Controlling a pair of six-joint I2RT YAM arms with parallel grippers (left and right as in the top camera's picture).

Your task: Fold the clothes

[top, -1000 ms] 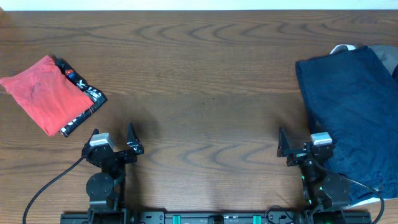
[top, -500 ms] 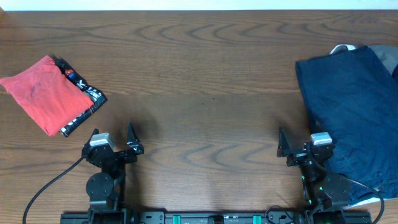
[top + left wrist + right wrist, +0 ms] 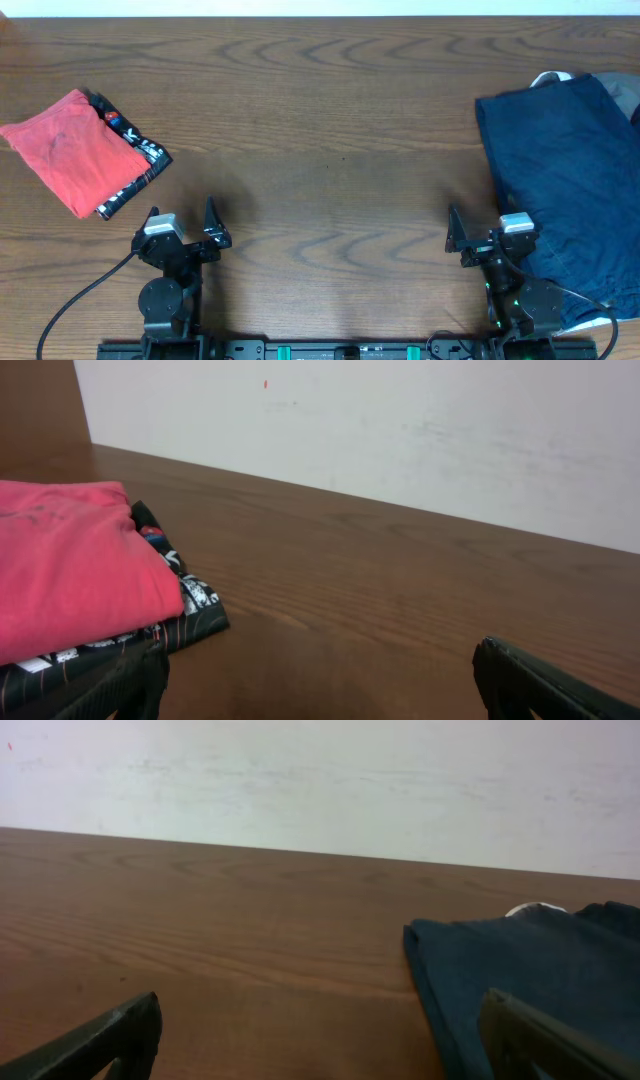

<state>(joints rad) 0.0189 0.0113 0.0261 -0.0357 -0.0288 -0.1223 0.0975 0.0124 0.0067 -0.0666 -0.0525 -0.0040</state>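
Overhead alone shows red piece [image 3: 75, 150] and navy pile [image 3: 565, 190].

The red piece [image 3: 72, 150] lay folded into a rough rectangle at the left side of the table [image 3: 330, 120], turned at a slant; a separate black patterned cloth [image 3: 135, 165] ran along the edge nearest the middle, partly tucked beneath the red cloth; the dark navy garment [image 3: 565, 165] lay spread fairly flat at the far right, well apart from it, lightly creased.
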